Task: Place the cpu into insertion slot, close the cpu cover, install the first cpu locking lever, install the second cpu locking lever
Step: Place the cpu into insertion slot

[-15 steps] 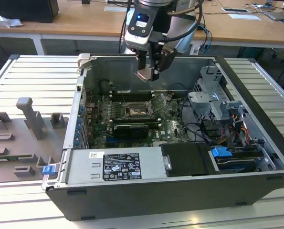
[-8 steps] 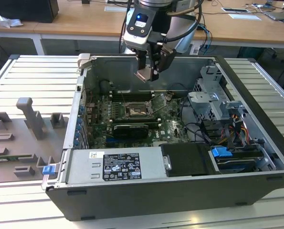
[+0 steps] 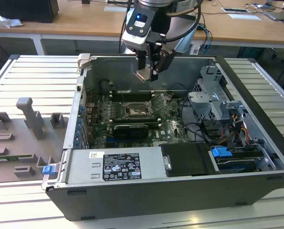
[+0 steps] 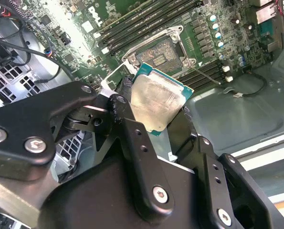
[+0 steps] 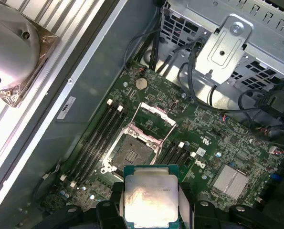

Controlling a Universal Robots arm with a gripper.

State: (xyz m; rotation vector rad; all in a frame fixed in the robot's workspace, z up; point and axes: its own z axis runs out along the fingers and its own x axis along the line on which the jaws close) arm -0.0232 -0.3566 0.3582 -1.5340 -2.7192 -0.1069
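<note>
My gripper (image 3: 145,74) hangs above the open computer case, shut on the cpu (image 3: 144,75). The cpu (image 4: 157,101) is a small square chip with a pale metal top and green edge, pinched between black fingers (image 4: 132,129). It is in the air, above and apart from the insertion slot (image 5: 132,151), a square socket with a dark centre on the green board (image 5: 213,143). In the exterior view the insertion slot (image 3: 134,112) lies below and slightly nearer than the gripper. The cpu cover (image 5: 157,117) stands flipped up at the socket's edge, leaving the socket bare.
Long black memory slots (image 5: 101,136) flank the socket. A black graphics card (image 3: 131,129) lies in front of it, then the power supply (image 3: 115,167). A metal drive cage (image 3: 213,95) with cables fills the exterior view's right. Grey fixtures (image 3: 27,124) sit outside the case.
</note>
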